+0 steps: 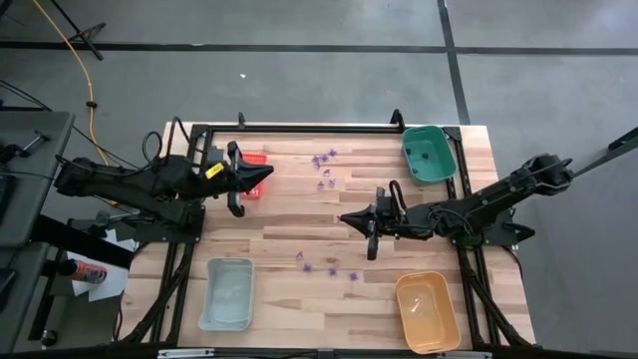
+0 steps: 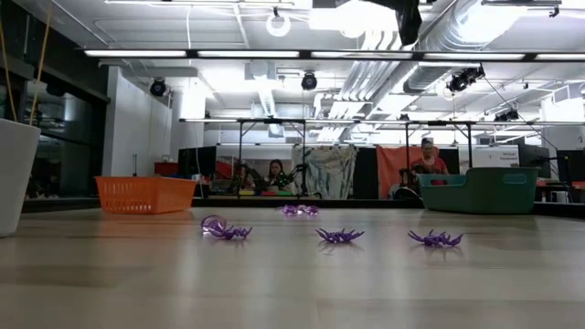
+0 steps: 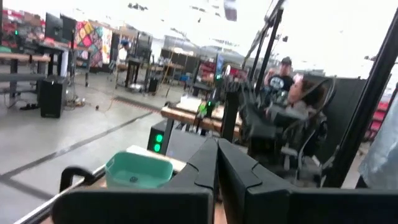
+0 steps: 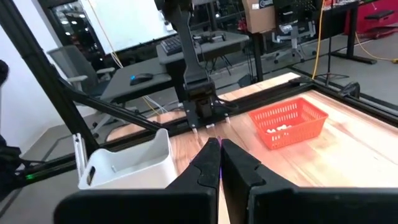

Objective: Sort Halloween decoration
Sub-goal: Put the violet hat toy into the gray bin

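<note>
Wooden table (image 1: 299, 224): purple decorations (image 1: 325, 172) are scattered mid-table; the left gripper (image 1: 267, 176) is held clenched, empty, and the right gripper is clenched on a purple decoration.

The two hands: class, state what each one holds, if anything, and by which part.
A small purple decoration is held in the right hand's fingertips. The left hand and the right hand are both shut, the left with nothing between its fingers, above the table.
</note>
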Controlling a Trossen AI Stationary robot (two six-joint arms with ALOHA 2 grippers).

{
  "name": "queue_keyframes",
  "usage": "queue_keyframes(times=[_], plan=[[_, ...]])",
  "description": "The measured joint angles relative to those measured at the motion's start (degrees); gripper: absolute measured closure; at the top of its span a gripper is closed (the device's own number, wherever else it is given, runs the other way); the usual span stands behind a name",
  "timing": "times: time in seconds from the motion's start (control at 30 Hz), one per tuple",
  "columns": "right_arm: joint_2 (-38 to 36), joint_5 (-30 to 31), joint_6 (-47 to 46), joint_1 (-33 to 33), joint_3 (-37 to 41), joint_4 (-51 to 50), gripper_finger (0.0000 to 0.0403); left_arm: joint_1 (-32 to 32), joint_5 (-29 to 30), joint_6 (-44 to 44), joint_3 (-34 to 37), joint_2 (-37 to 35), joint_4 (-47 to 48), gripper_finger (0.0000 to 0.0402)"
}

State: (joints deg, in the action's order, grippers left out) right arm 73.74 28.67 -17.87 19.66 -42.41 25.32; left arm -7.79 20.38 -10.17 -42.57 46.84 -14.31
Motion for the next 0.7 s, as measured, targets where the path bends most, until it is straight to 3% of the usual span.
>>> queue_keyframes(times=[0.3,0.5,0.7], plan=[[10.7,-5.5,0.7,-1.3,-3.9,6.7,0.0403,0.0,0.0,3.4,0.0,-0.3,-2.4,0.0401],[24.1,-14.9,5.2,-1.3,-15.4,6.7,0.0403,0.0,0.0,3.3,0.0,-0.4,-2.1,0.0401],[39.3,-22.8,6.4,-1.3,-31.8,6.6,0.0403,0.0,0.0,3.3,0.0,-0.4,-2.2,0.0401]])
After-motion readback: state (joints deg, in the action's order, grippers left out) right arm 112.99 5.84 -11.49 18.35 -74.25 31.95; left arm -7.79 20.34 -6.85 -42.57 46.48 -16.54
